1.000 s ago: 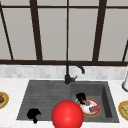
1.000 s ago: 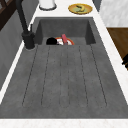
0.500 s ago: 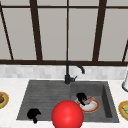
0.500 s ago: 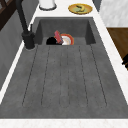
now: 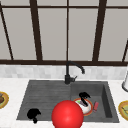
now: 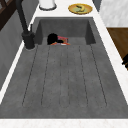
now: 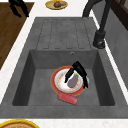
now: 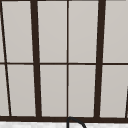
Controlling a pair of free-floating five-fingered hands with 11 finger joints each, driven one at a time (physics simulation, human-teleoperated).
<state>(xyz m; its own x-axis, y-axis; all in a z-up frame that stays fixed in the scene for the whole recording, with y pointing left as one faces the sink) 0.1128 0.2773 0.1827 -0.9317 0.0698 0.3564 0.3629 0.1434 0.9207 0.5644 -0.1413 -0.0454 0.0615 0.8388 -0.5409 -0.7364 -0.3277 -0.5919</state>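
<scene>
Plate (image 7: 60, 83) under my right hand (image 7: 76, 71) sits on the floor of the sink basin (image 7: 40, 75) — orange-rimmed, white inside — and my fingers (image 7: 68, 75) hang curled over a greyish lump on it, though I cannot tell whether they actually clamp it. Just beside the plate lies a red packet (image 7: 67, 98), the black faucet (image 5: 72, 71) stands behind the basin — and my left hand (image 5: 33, 114) hovers idle by the front edge of the drainboard.
</scene>
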